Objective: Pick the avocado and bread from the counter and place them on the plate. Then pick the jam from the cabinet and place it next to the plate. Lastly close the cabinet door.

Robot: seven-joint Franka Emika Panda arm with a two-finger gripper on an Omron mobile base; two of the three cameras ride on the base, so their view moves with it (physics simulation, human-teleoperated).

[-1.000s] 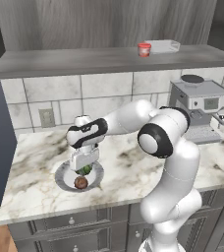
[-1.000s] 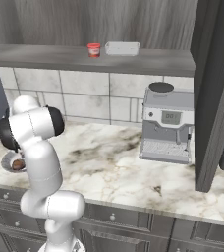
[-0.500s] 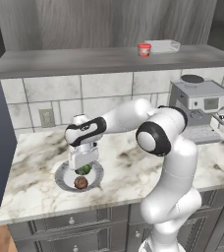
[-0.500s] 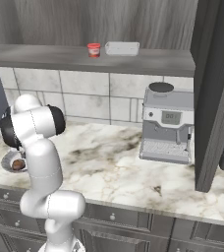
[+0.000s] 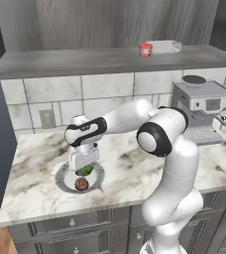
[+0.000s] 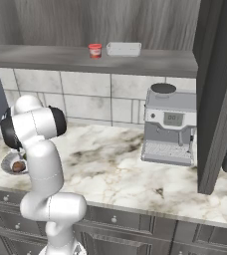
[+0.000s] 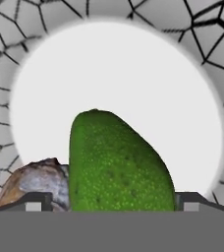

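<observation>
While the gripper (image 5: 84,167) hangs low over the plate (image 5: 64,180) at the counter's (image 5: 35,193) left end, its 2 fingertips (image 7: 35,202) stand apart on either side of the avocado (image 7: 115,165), which lies on the plate's white centre. Beside the avocado, the brown bread (image 5: 81,184) also sits on the plate. Farther right, the jam (image 5: 145,50) stands on the cabinet (image 5: 85,59) shelf next to a white tray (image 5: 164,46), above a coffee machine (image 5: 200,109). At the far right, the cabinet door (image 6: 219,94) stands open.
</observation>
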